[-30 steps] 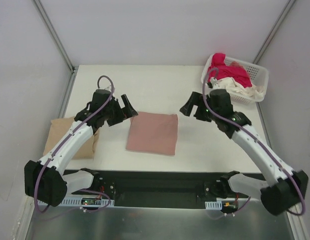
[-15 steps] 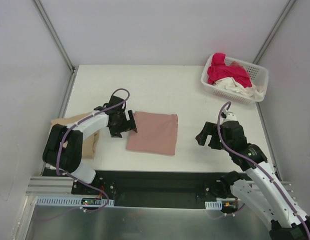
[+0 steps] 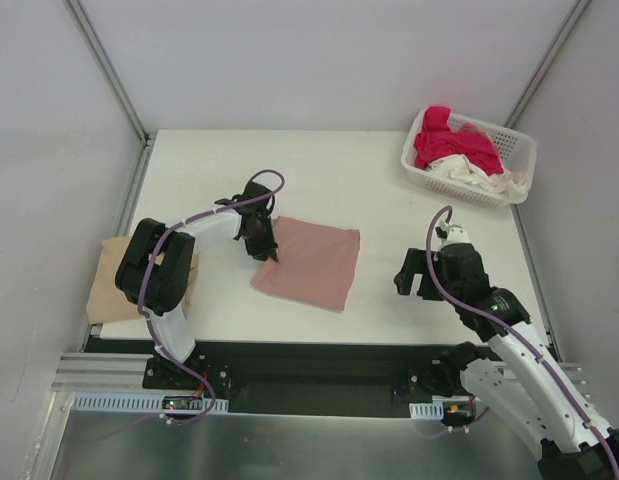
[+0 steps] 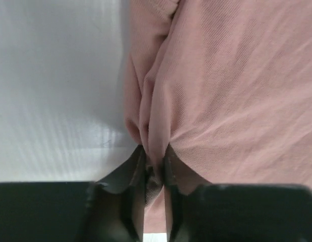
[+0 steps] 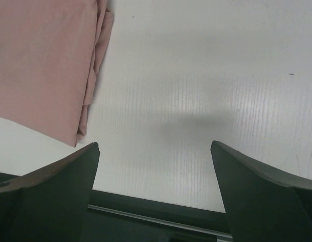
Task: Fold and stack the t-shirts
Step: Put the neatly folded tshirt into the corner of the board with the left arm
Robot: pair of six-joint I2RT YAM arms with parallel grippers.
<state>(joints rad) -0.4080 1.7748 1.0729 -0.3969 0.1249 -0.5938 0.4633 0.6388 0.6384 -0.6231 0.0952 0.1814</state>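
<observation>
A folded dusty pink t-shirt (image 3: 311,262) lies at the table's middle and fills the right part of the left wrist view (image 4: 231,85). My left gripper (image 3: 266,247) is shut on its left edge, with a pinched ridge of pink cloth between the fingertips (image 4: 154,160). A folded tan t-shirt (image 3: 114,280) lies at the table's left edge, partly under the left arm. My right gripper (image 3: 413,274) hangs open over bare table to the right of the pink t-shirt, whose edge (image 5: 45,65) shows at the upper left of the right wrist view. Nothing sits between the right fingers (image 5: 154,151).
A white latticed basket (image 3: 514,165) at the back right corner holds magenta-red (image 3: 451,143) and cream (image 3: 476,177) t-shirts. The table's near edge and a black rail (image 5: 161,209) run just below the right gripper. Grey walls close in the table on three sides.
My left gripper came down onto the pink t-shirt's left edge and shut on it; the shirt has shifted and turned slightly. The right arm drew back toward the near right and has stayed open.
</observation>
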